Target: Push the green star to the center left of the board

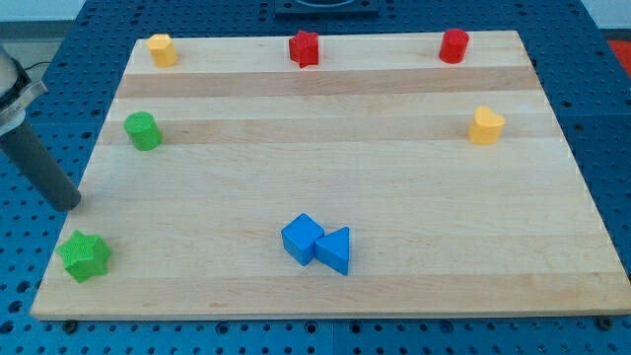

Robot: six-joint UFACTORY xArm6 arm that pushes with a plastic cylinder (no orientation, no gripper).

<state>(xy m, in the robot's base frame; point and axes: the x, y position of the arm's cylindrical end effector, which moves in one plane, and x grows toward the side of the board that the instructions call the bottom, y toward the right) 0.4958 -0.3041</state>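
The rod's tip (69,204) is hovering just above the green star (85,255) — wrong side; no tool jaws to read.

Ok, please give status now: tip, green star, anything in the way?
My tip off the board's left edge, above green star, apart from it. Star at bottom-left corner. Green cylinder sits further up the left side.

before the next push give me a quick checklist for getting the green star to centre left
1. Green star on board, at the view's bottom left: ok.
2. My tip visible, above the star toward the view's top: ok.
3. Tip below the star to push it up: not ok.
4. Tip touching star: not ok, apart.
5. Green cylinder near the target zone, may obstruct: cannot tell.
6. Blue blocks away from the path: ok.
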